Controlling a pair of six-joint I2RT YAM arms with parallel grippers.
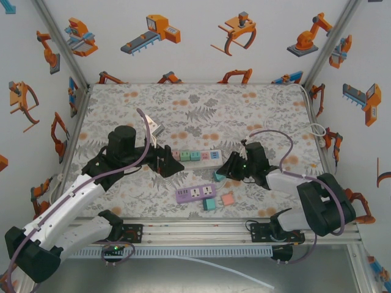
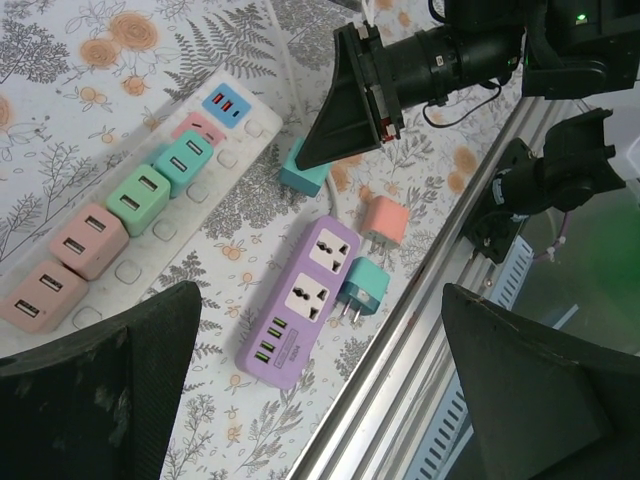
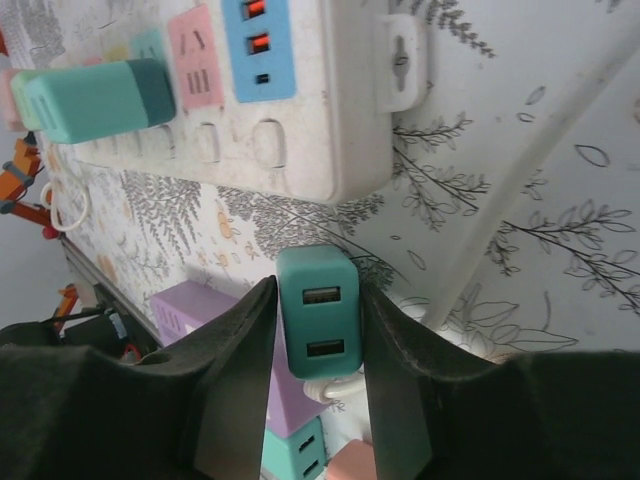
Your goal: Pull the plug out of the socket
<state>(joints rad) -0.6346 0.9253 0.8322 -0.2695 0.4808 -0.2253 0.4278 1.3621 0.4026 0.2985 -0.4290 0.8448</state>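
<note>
A white power strip lies mid-table with several pink, green and teal plugs seated in it. My right gripper is shut on a teal two-port plug. That plug is out of any socket, low over the mat just off the strip's right end. My left gripper is wide open with nothing between its fingers. It hovers by the strip's left part, and its wrist camera looks onto the purple strip.
A purple power strip lies near the front edge. Next to it lie a loose teal plug and a loose pink plug. The metal front rail runs just beyond them.
</note>
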